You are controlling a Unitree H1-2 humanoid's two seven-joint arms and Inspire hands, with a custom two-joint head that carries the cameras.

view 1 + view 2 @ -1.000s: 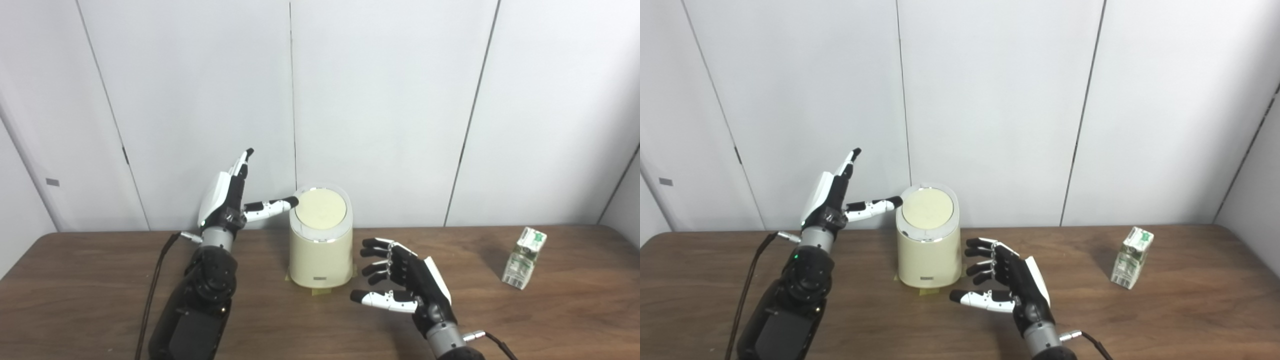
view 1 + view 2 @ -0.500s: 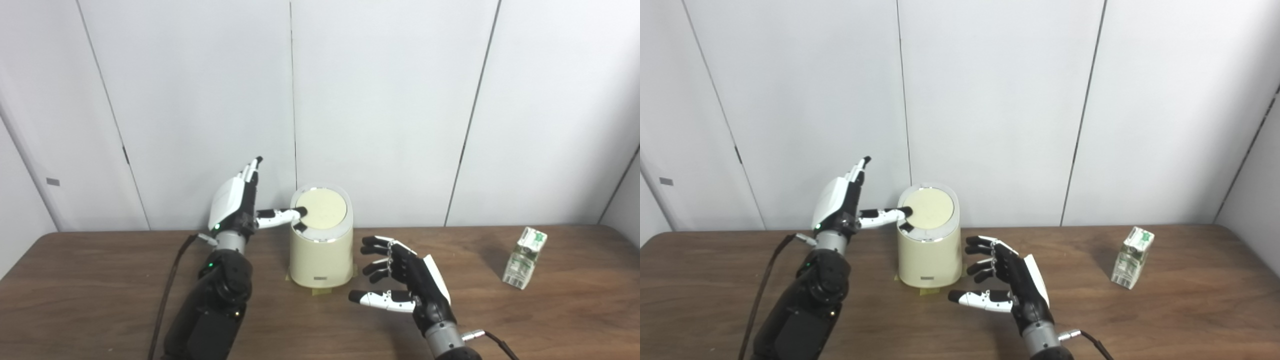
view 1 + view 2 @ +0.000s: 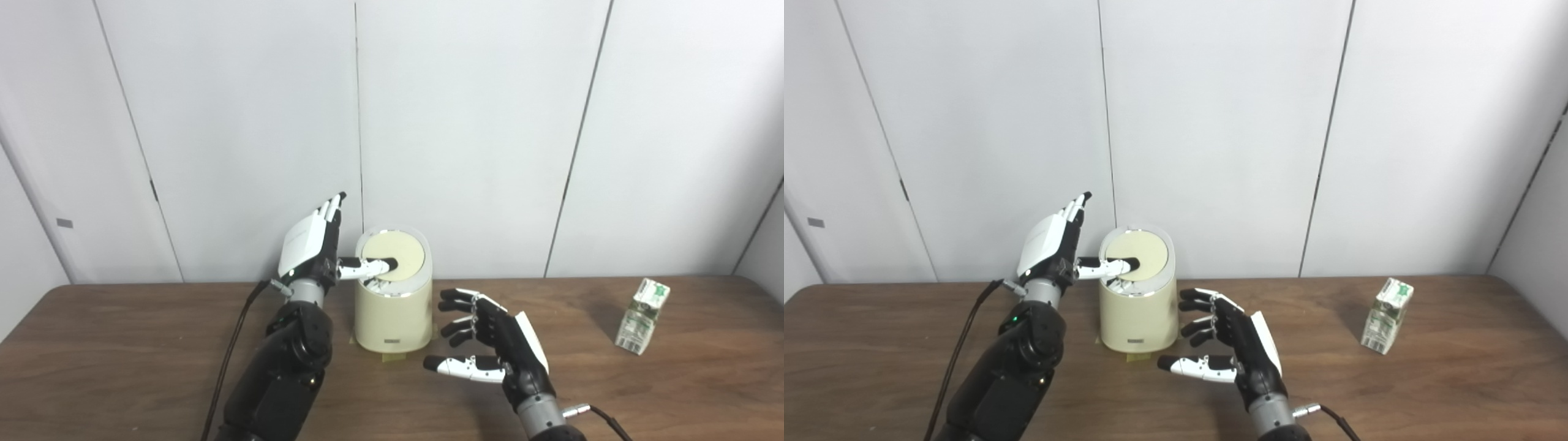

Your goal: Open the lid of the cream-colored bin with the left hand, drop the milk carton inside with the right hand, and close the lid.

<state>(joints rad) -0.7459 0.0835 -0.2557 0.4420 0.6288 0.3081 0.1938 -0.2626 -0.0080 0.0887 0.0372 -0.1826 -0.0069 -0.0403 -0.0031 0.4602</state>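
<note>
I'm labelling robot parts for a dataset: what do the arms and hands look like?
Both arms are glossy black with silver wrist cuffs. The left hand and right hand have white back plates, black fingers and white-and-black thumbs. A dark cable leaves each wrist.

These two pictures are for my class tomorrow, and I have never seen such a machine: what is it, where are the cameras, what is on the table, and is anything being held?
It is a humanoid robot with two arms ending in fingered hands. Both pictures come from cameras side by side on its head, so they show one scene. On the brown wooden table stand a cream-colored cylindrical bin, its round lid shut, and far right a small green-and-white milk carton. The left hand is open, its thumb lying on the lid. The right hand hovers open in front of the bin. Nothing is held.
</note>
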